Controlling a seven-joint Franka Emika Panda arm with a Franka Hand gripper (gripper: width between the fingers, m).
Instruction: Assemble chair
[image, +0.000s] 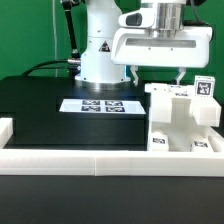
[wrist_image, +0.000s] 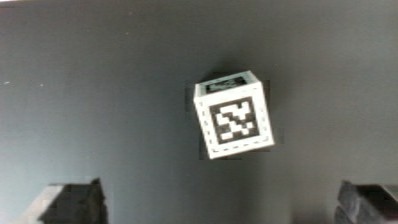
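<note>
The chair parts (image: 180, 118) are white blocks with small black-and-white tags, clustered on the black table at the exterior view's right. One small tagged part (image: 205, 88) stands at their far right. My gripper (image: 158, 78) hangs behind this cluster, open and empty. In the wrist view a white block with a square tag (wrist_image: 235, 118) lies on the black surface between and beyond my fingers. My gripper (wrist_image: 217, 190) shows there only as two dark fingertips (wrist_image: 71, 203), set wide apart and touching nothing.
The marker board (image: 100, 104) lies flat in the middle of the table, in front of the arm's white base (image: 98, 55). A long low white rail (image: 90, 157) runs along the near edge, with a raised end (image: 5, 127) at the exterior view's left.
</note>
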